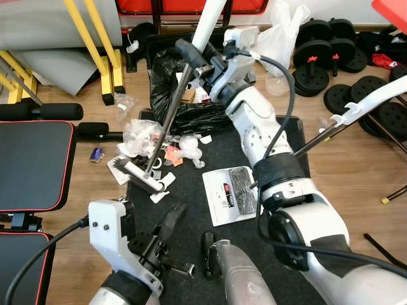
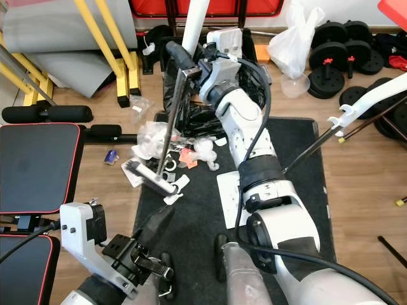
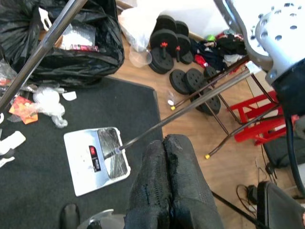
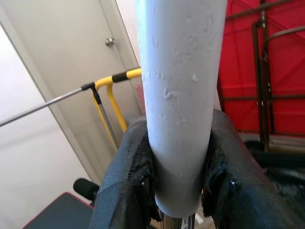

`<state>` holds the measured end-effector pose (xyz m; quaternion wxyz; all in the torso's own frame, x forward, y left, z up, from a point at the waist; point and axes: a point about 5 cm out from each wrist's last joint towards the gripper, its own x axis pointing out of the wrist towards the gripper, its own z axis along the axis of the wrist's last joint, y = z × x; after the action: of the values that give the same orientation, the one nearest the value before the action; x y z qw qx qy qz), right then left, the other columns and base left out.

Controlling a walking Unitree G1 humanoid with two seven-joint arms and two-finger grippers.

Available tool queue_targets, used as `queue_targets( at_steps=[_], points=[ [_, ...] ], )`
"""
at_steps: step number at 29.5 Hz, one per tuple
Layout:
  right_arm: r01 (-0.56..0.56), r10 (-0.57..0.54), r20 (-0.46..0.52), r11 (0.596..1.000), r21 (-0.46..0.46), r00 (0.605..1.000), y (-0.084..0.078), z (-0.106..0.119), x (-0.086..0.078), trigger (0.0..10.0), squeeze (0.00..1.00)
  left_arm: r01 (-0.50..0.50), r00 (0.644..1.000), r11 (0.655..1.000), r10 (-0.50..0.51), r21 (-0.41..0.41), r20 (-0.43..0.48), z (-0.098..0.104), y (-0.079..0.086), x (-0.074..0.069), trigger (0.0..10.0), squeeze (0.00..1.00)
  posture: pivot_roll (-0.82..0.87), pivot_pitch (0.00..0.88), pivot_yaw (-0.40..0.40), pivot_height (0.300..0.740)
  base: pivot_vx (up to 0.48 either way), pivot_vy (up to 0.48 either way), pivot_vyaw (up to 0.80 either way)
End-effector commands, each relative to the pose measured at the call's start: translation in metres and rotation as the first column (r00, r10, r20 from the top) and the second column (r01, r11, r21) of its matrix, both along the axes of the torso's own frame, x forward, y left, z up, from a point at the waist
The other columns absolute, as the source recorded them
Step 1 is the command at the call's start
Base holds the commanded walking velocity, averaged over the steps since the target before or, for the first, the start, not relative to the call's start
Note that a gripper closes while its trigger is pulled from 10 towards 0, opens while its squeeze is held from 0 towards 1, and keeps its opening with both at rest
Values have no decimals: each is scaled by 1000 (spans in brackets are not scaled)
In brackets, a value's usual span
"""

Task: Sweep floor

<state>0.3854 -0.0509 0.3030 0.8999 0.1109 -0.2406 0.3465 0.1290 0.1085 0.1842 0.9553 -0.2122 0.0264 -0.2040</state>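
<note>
Your right claw (image 1: 202, 60) clamps the broom handle (image 1: 208, 22); left claw (image 3: 167, 186) shut, empty. Overswing w/ brush head (image 1: 144, 178) scatters litter (image 1: 181, 149) past the dustpan (image 1: 230, 194).

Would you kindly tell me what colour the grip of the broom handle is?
White: the broom handle grip is clamped in the right claw, best seen in the right wrist view.

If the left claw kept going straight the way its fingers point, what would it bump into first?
Probably the thin metal rod running to the silver dustpan. In the left wrist view the left gripper, fingers together, points just past the pan's edge at that rod. Depth is unclear, so it might pass under it and reach the black mat.
</note>
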Motion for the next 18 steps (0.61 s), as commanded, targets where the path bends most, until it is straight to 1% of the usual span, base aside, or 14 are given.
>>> queue_targets(
  at_steps=[1, 6, 8, 12, 13, 17, 18],
  points=[
    [-52, 50, 57, 998, 34, 997, 8, 9, -5, 10000, 0, 21, 999, 1000, -22, -10, -34, -2, -3, -5, 10000, 0, 39, 409, -74, 740, 0, 0, 0],
    [-76, 75, 97, 997, 6, 992, 14, 9, -5, 10000, 0, 24, 999, 1000, -24, -11, -43, -1, -3, -10, 10000, 0, 53, 410, -70, 740, 0, 0, 0],
    [-86, 86, 129, 996, -12, 988, 17, 12, -5, 10000, 0, 25, 999, 1000, -26, -13, -44, -1, -3, -12, 10000, 0, 57, 415, -68, 740, 0, 0, 0],
    [-86, 88, 155, 996, -21, 984, 19, 17, -5, 10000, 0, 26, 999, 1000, -27, -17, -45, -2, -4, -14, 10000, 0, 66, 431, -67, 740, 0, 0, 0],
    [-66, 69, 180, 998, -23, 981, 21, 22, -5, 10000, 0, 28, 999, 999, -29, -22, -45, -2, -5, -17, 10000, 0, 70, 445, -65, 740, 0, 0, 0],
    [-50, 51, 195, 999, -7, 980, 22, 27, -4, 10000, 0, 30, 999, 999, -31, -29, -43, -2, -6, -19, 10000, 0, 72, 455, -64, 740, 0, 0, 0],
    [-34, 32, 203, 999, 8, 979, 22, 31, -4, 10000, 0, 31, 999, 999, -32, -32, -44, -2, -6, -20, 10000, 0, 79, 467, -64, 740, 0, 0, 0]
  ],
)
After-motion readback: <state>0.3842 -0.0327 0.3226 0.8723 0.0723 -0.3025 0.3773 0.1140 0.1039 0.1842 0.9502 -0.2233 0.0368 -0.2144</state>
